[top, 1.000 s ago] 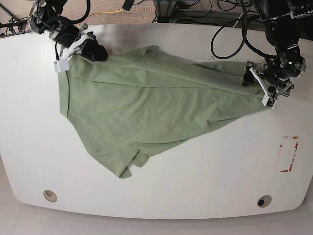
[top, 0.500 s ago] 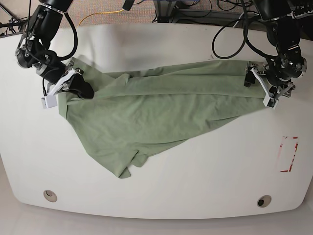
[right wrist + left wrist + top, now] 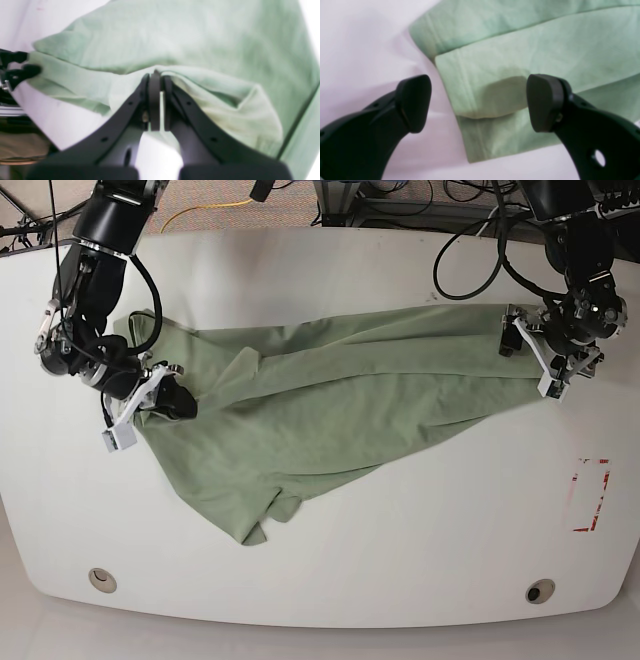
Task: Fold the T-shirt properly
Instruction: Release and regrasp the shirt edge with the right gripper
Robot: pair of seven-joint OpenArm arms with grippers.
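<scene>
bare table (image 3: pixel 400 540) along the near edge, T-shirt (image 3: pixel 330 400) spread mid-table — arms at both ends

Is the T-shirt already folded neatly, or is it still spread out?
Not folded neatly. The T-shirt lies loosely across the table, creased and bunched, with one edge doubled over. The right gripper pinches one corner.

- The T-shirt (image 3: pixel 330 405) is spread across the middle of the table (image 3: pixel 400 560).
- The right gripper (image 3: pixel 150 405) is placed at its left edge in the base view.
- The left gripper (image 3: pixel 535 350) is placed at the opposite end.
</scene>
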